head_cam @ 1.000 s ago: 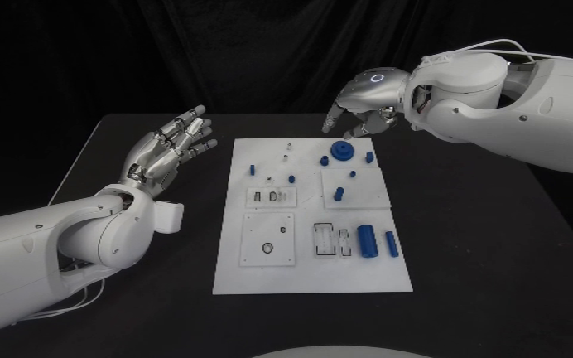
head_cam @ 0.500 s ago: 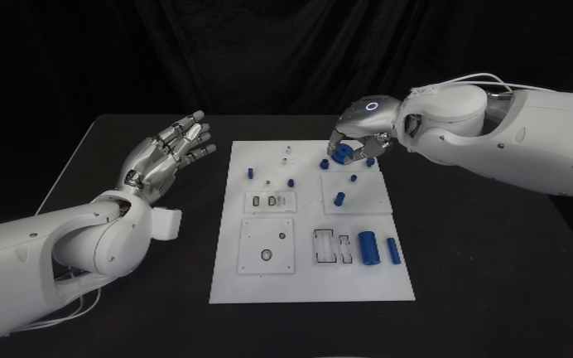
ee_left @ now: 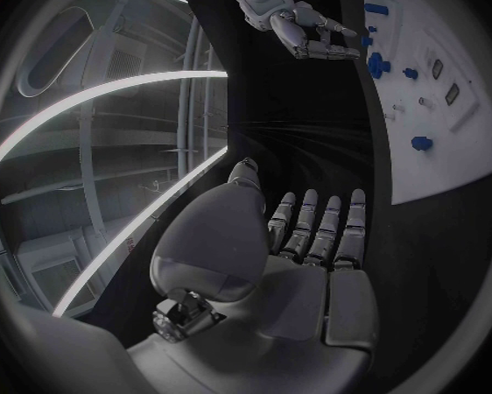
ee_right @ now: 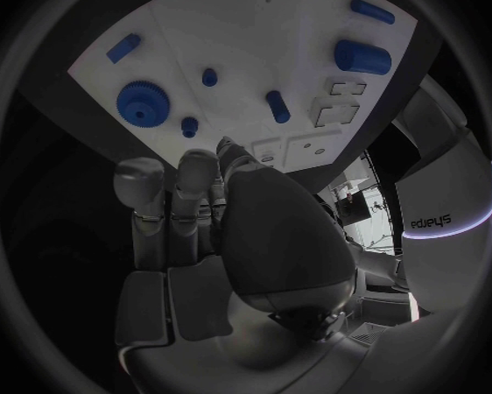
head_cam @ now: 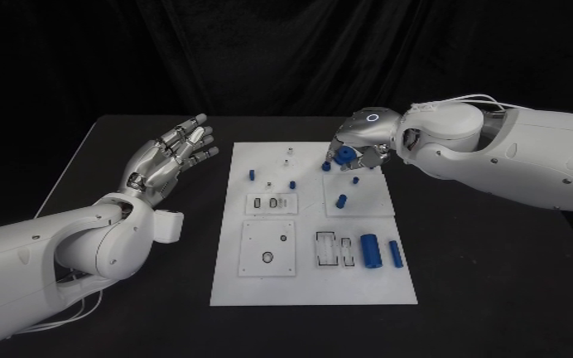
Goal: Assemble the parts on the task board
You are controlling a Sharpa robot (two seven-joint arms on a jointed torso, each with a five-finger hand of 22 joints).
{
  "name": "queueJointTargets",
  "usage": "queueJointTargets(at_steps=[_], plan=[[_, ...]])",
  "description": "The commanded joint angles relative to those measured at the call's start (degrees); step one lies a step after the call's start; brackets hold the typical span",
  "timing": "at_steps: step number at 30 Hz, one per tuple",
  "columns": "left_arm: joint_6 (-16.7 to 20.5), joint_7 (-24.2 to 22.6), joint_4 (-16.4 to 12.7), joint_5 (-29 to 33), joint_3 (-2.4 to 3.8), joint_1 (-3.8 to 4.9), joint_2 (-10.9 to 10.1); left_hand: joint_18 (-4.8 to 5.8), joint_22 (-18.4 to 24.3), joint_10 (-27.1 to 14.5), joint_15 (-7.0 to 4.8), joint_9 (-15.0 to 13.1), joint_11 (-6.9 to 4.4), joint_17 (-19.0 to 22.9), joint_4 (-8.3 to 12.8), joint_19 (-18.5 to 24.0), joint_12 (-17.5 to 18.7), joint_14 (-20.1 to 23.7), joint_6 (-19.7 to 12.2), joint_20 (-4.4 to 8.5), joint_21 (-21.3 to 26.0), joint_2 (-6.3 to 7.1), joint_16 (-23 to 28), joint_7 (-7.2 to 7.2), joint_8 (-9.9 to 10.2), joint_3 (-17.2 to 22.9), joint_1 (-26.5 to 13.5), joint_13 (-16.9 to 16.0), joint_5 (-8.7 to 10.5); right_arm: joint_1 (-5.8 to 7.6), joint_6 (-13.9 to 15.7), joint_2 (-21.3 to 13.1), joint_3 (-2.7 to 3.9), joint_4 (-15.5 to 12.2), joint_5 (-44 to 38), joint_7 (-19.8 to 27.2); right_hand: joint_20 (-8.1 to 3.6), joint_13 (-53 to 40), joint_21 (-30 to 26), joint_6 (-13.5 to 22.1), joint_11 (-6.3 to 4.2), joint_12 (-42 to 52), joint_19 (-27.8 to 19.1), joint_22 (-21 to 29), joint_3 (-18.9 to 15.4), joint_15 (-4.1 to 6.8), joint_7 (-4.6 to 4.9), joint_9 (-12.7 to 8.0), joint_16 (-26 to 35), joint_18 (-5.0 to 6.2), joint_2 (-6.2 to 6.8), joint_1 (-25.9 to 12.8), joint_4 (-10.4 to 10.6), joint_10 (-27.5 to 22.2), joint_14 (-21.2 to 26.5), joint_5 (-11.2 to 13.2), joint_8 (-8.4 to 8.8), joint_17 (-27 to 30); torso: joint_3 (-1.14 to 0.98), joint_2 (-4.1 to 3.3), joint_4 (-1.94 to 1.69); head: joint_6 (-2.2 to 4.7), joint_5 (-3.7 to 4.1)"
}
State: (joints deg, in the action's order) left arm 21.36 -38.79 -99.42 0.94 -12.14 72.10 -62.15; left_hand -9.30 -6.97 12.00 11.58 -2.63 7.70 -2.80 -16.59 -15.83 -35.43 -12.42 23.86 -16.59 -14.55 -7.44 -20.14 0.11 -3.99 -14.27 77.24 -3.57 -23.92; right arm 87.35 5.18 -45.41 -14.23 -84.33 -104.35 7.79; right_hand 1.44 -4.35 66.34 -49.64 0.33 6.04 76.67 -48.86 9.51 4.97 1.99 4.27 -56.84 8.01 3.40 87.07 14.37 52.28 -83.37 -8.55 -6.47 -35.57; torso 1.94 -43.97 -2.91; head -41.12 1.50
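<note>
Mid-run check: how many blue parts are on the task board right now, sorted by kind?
Blue gear: 1
Thick blue cylinder: 1
Thin blue cylinder: 1
Small blue pegs: 6, the last one plain in the right wrist view
Total: 9

the word "sharpa" in dark letters, upside down on the robot's white arm [ee_right: 443,206], right side of the frame
</note>
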Motion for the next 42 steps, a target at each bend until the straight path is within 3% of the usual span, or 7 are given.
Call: queueJointTargets(at_steps=[1,12,21,32,42], plan=[[-1.02,-7.84,0.17,-0.03,0.05,0.19,0.29,0.51,-0.07,0.22,0.0,-0.06,0.26,-0.1,-0.1,-0.38,0.34,-0.52,0.04,-0.14,-0.34,-0.15,-0.2,0.5,-0.25,-0.19,0.67,0.04,-0.43,-0.31,5.06,-0.04,0.04,0.2,0.11,-1.68,0.0,0.09,0.21,0.42,0.18,-0.31,-0.39,-0.19,0.35,-0.09,0.14,-0.18,0.2,-0.52,0.37,-0.19,-0.27,-0.53,0.35,-0.01,0.58,-0.17,-0.06,-0.13,-0.05,-0.47,-0.01],[-1.81,-7.7,1.07,0.45,0.05,0.18,0.87,0.7,-0.06,0.19,0.14,-0.04,0.45,-0.1,-0.09,-0.39,0.57,-0.58,-0.1,-0.14,-0.43,-0.33,-0.22,0.71,-0.22,-0.23,1.12,0.05,-1.28,-1.79,6.63,0.74,0.04,1.11,0.12,-3.19,0.25,0.17,0.4,1.56,0.84,-1.18,-0.48,-0.82,1.37,-0.42,-0.03,-0.42,0.1,-0.56,0.73,0.34,-1.49,-1.04,0.32,-0.91,1.76,-0.51,-0.1,-0.2,-0.1,-1.12,0.3],[-2.48,-7.57,1.5,0.65,0.04,0.17,1.05,0.85,-0.06,0.17,0.25,-0.04,0.58,-0.12,-0.07,-0.42,0.69,-0.68,-0.12,-0.14,-0.52,-0.45,-0.33,0.91,-0.22,-0.23,1.51,0.05,-1.95,-3.03,6.94,2.32,0.04,3.07,0.12,-4.48,0.54,0.11,0.63,1.18,1.41,-1.74,-0.58,-1.49,2.66,-0.76,-0.28,-0.3,0.09,-0.6,0.99,0.98,-2.92,-0.97,0.35,-2.88,2.01,-0.7,-0.04,-0.28,0.24,-1.2,0.37],[-3.26,-7.44,1.88,1.15,0.04,0.17,1.31,0.94,-0.08,0.15,0.33,-0.03,0.68,-0.12,-0.02,-0.47,0.75,-0.7,-0.16,-0.14,-0.61,-0.52,-0.36,1.02,-0.2,-0.19,1.9,0.05,-2.46,-4.23,7.29,4.85,0.05,6.54,0.12,-5.36,0.82,0.05,0.94,0.49,2.07,-1.84,-0.54,-2.16,3.44,-1.13,0.24,-0.22,-0.03,-0.68,1.19,1.2,-3.62,-0.53,0.32,-2.69,1.93,-0.94,-0.02,-0.42,0.24,-1.28,0.06],[-4.57,-7.28,2.62,2.14,0.04,0.16,1.62,1.1,-0.1,0.04,0.42,-0.07,0.79,-0.11,0.02,-0.56,0.95,-0.65,0.11,-0.13,-0.76,-0.73,-0.3,1.43,-0.27,-0.03,2.68,0.06,-3.14,-4.87,9.21,6.77,0.05,8.93,0.12,-4.68,1.24,-0.07,1.37,-1.29,2.57,-1.83,-0.63,-3.15,4.33,-1.52,-0.58,0.05,-0.12,-0.78,1.3,0.75,-3.91,0.36,0.39,-1.9,1.39,-1.23,-0.02,-0.46,0.28,-1.4,0.04]])
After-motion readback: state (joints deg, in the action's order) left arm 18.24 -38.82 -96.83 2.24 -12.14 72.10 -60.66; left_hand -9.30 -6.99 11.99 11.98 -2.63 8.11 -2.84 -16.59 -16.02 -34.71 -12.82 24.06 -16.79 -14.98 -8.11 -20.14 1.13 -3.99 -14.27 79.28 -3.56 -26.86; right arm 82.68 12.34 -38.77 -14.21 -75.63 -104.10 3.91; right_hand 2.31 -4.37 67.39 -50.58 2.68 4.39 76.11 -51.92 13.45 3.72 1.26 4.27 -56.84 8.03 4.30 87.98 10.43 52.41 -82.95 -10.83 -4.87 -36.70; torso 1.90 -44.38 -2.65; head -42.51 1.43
